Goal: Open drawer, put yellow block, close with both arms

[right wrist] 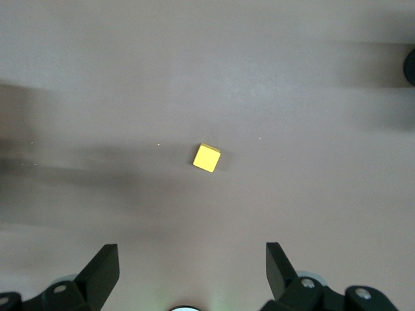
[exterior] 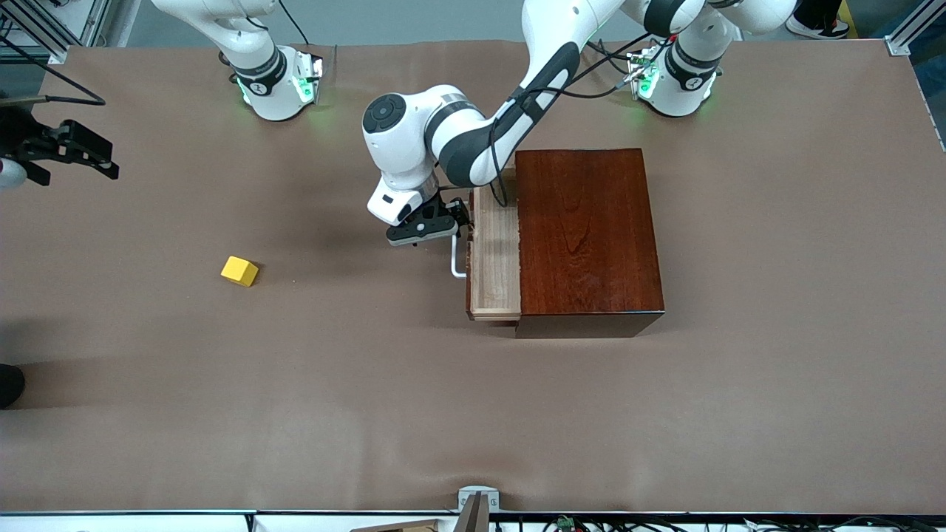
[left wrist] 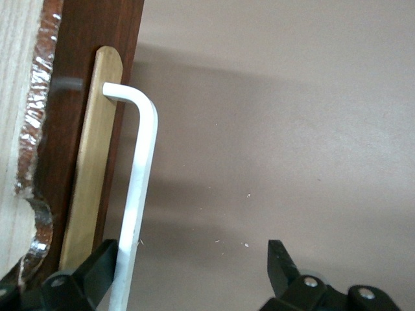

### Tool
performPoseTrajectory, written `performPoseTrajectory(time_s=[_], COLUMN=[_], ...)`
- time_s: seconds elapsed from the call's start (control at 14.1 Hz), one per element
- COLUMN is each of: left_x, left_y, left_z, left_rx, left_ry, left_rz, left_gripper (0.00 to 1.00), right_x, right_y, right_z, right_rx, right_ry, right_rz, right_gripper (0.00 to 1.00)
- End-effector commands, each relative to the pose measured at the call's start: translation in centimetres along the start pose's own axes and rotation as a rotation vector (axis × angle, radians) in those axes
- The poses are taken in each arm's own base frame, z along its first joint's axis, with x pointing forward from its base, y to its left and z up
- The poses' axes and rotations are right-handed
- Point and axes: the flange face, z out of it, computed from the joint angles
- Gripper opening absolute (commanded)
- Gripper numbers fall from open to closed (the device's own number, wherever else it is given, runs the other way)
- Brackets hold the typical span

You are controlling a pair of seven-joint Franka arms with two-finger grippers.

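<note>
The drawer stands partly pulled out of the dark mahogany box, its pale tray bare. Its white handle faces the right arm's end of the table. My left gripper is at the handle, open. In the left wrist view the handle bar runs between the fingers of my left gripper, close against one finger, in front of the drawer front. The yellow block lies on the table, also in the right wrist view. My right gripper hangs open and empty above the table.
The brown table cover spreads round the box. A metal bracket sits at the table's near edge. A dark object pokes in at the right arm's end. The green-lit arm bases stand along the top.
</note>
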Motion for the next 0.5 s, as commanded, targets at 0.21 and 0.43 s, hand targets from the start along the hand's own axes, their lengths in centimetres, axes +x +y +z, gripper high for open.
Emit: performPoseTrajectory(time_s=[0.21,0.43], left_x=[-1.46,-1.37], left_y=[2.95,3.54], left_z=[0.57,0.3], left_rx=[-0.144,-0.2], left_ry=[-0.002,0.011], left_rz=[-0.073,-0.115], left_gripper=[1.0,1.0], right_x=[0.1,0.67], right_y=[0.26,0.6], right_z=[-0.17,0.4], right_rx=[-0.004,-0.004], right_ry=[-0.002,-0.005], right_rz=[-0.002,0.001], right_gripper=[1.0,1.0])
